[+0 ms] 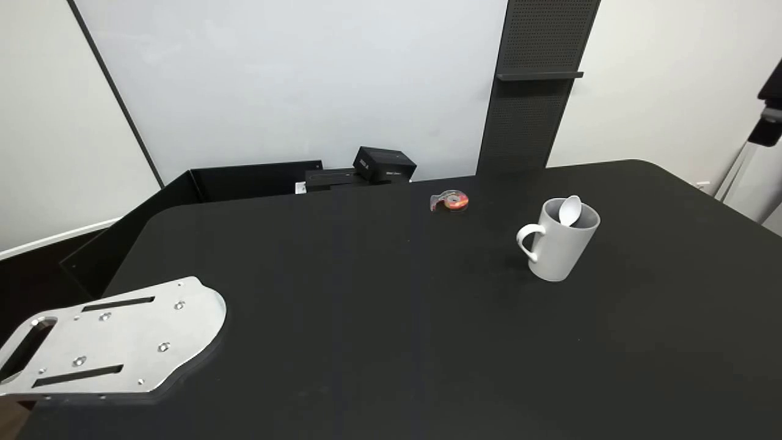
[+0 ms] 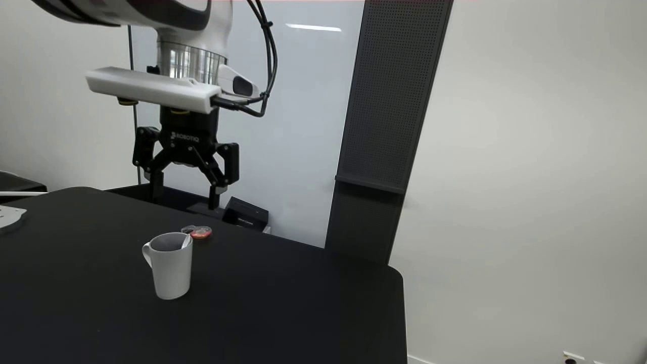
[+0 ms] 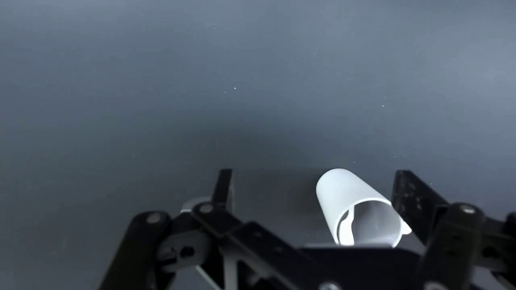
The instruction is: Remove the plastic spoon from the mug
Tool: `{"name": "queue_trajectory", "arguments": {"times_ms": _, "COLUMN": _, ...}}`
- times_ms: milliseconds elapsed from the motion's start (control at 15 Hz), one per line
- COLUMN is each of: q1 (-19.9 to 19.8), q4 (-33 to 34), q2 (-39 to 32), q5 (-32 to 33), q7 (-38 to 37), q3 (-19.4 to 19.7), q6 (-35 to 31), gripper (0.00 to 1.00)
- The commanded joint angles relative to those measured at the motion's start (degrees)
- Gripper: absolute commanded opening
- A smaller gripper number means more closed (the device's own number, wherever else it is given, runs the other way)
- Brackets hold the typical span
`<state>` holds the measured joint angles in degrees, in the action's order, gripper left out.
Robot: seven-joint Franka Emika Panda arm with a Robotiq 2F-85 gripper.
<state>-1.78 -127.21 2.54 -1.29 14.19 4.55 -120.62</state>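
The white mug stands upright on the black table; it shows in both exterior views and in the wrist view. The white plastic spoon leans inside the mug, its bowl up at the rim and its handle down inside, mostly hidden. It also shows in an exterior view and in the wrist view. My gripper is open and empty, raised above the table and apart from the mug. In the wrist view the mug appears between the fingers, closer to the right finger.
A small tape dispenser lies near the mug by the table's far edge. A light metal plate with slots lies at the other end of the table. A black box sits beyond the far edge, by the white wall.
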Motion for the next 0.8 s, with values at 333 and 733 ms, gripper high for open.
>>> {"name": "queue_trajectory", "arguments": {"times_ms": 333, "q1": 0.0, "q4": 18.6, "q2": -17.2, "q5": -4.3, "q7": 10.0, "q3": -4.8, "q6": 7.2, "gripper": 1.0}}
{"name": "queue_trajectory", "arguments": {"times_ms": 733, "q1": -0.6, "q4": 28.8, "q2": -25.8, "q5": -4.6, "q7": 15.9, "q3": -7.2, "q6": 11.3, "gripper": 1.0}}
